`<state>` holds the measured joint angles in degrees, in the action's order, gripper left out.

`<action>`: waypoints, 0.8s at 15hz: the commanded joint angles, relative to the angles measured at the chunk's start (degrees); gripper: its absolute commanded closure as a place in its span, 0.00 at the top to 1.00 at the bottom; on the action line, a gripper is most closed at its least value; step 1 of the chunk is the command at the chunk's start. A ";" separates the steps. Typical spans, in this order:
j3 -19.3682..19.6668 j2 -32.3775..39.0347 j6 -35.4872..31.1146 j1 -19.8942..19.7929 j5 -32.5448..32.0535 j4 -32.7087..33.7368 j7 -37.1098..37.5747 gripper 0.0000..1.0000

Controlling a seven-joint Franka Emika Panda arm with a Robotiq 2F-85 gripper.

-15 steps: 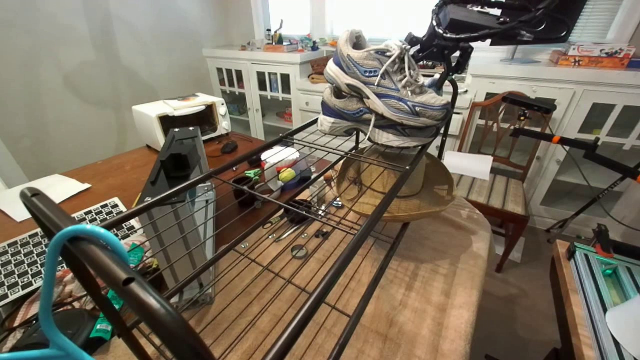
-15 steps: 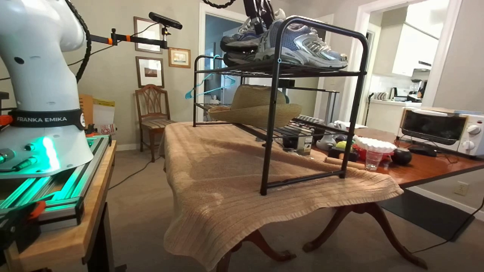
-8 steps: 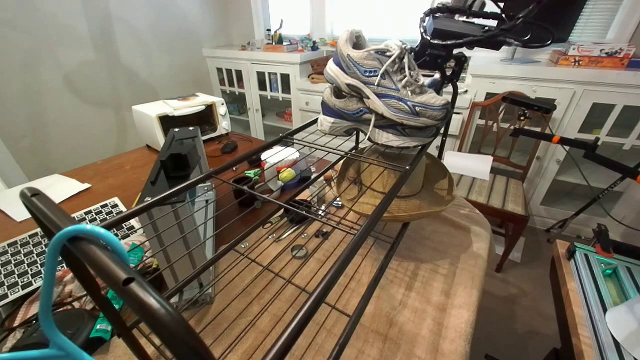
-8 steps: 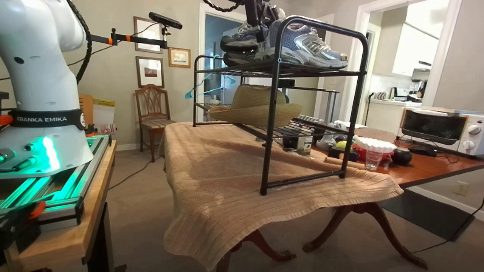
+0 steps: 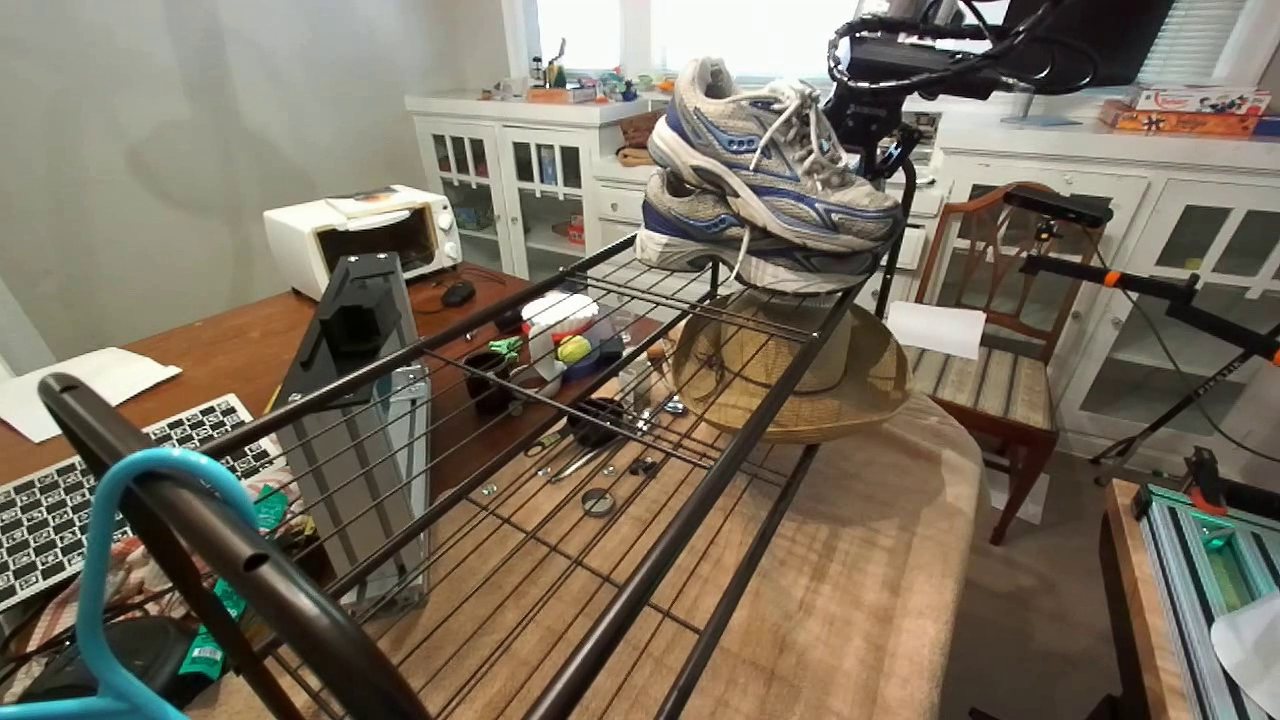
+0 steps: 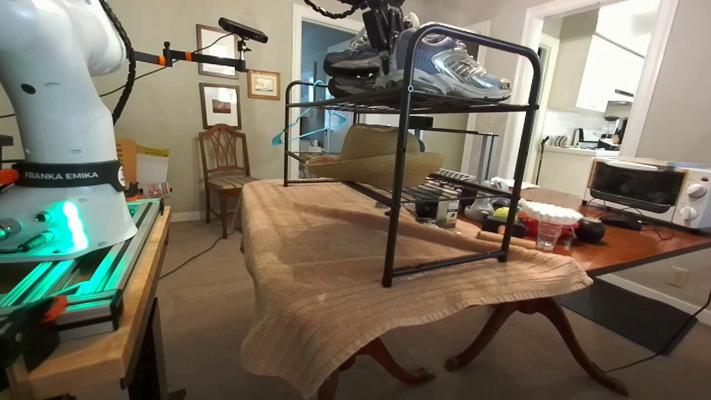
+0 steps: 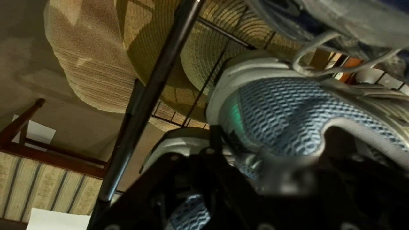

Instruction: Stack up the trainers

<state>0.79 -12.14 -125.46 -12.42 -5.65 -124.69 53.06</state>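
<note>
Two grey-and-white trainers with navy accents lie stacked, the upper trainer [image 5: 770,175] on the lower trainer [image 5: 690,230], at the far end of the rack's top shelf. Beside them is a blue-mesh trainer [image 6: 430,58] with silver trim, its heel large in the wrist view [image 7: 281,108]. Another blue-mesh trainer [image 7: 191,214] lies alongside, mostly behind my gripper. The gripper [image 6: 384,55] reaches down at the heels. One of its fingers [image 7: 216,137] stands against the outside of the nearer heel; the opposite finger is lost in dark and blur, so a grip cannot be confirmed.
The black metal rack [image 5: 640,590] stands on a towel-covered table [image 6: 311,266]. A straw hat [image 6: 377,155] sits on its lower shelf. A blue hanger [image 5: 170,460] hooks over the near end. Loose tools and a toaster oven [image 6: 639,186] are on the table.
My gripper has come down and toward the trainers, and its fingers have swung partly inward. The stacked trainers and the rack have not moved.
</note>
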 commanded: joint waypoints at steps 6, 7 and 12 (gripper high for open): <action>1.59 1.84 1.56 1.36 2.64 2.41 3.45 0.04; 1.64 1.79 1.45 1.44 2.76 2.46 3.35 0.04; 1.89 1.84 0.96 1.86 2.64 3.12 2.89 0.03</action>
<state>1.87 -10.71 -125.19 -11.60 -4.21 -123.33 55.69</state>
